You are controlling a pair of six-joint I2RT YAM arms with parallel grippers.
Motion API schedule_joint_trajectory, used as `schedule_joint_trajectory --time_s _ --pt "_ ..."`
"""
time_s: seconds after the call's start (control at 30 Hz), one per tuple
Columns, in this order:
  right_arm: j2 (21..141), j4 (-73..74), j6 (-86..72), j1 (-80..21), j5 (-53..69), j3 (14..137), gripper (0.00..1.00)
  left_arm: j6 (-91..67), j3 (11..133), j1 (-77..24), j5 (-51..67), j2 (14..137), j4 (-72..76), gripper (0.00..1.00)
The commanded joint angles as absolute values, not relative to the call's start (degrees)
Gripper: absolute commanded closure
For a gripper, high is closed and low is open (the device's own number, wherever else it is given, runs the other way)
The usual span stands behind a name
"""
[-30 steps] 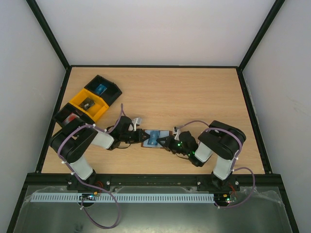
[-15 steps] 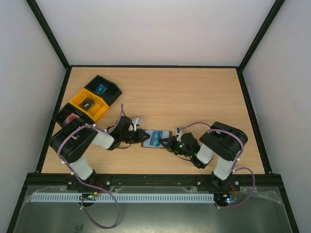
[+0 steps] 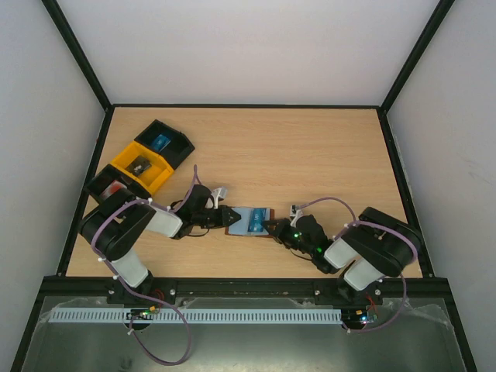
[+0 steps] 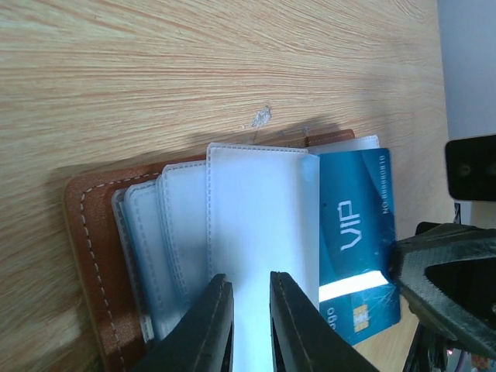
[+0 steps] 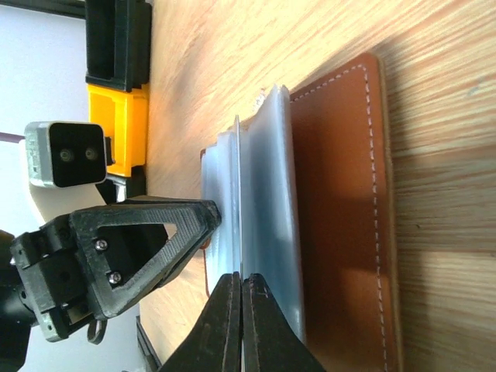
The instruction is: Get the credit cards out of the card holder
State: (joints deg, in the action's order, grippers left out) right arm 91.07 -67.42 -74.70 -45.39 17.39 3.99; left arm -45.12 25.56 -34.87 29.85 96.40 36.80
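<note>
Right gripper (image 5: 239, 288), pinching the blue VIP card (image 4: 353, 225), is pulling back while left gripper (image 4: 249, 285) is keeping the card holder (image 4: 89, 232) steady.

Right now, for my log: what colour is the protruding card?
Blue card, white VIP lettering; left wrist.

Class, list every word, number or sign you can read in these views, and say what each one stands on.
"VIP": large white letters on the blue card sticking out of the card holder.
"NO" followed by a row of digits, along the same card's edge: the digits are too small to read surely.
Small print at the card's lower end: partly hidden, unreadable.
Top and right wrist views: nothing readable.
</note>
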Motion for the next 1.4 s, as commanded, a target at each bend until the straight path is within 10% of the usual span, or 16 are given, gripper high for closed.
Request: schedule_joint_trajectory --time_s 0.0,0.63,1.03,1.37 --pt "84.2 -59.8 -73.3 -45.1 12.8 2.3 0.98 -43.7 25.3 -35.0 26.9 96.2 29.8 0.81" --pt "37.3 -29.0 -68.5 -45.2 0.1 4.6 0.98 -52.8 29.2 -35.0 33.3 77.6 27.3 0.37" --pt "48.2 -45.1 -73.1 -45.2 3.6 7.2 0.98 -87.0 16.7 -39.1 33.0 80.7 74.5 0.22" --pt "57.1 -51.5 -75.5 -47.9 5.1 12.6 0.98 -103.5 16.5 -40.6 31.6 100.6 108.3 0.31"
